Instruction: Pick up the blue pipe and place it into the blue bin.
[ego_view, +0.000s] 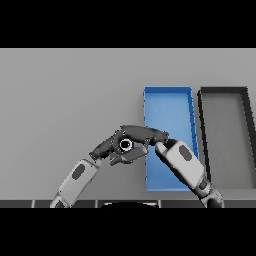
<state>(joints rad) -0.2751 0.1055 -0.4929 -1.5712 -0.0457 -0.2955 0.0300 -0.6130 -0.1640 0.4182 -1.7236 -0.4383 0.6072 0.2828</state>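
Two forearms show in the lower middle of the frame, each a rounded white-grey shell with a dark oval inset on top. The left robot hand (112, 145) is dark grey with a round black-and-white ring-shaped part against it. The right robot hand (150, 134) is dark grey too.

Setting: a bare test bench. A plain grey worktop (65, 100) carries only two sorting containers, a blue bin (167, 107) and a dark-rimmed grey bin (225, 91) beside it.
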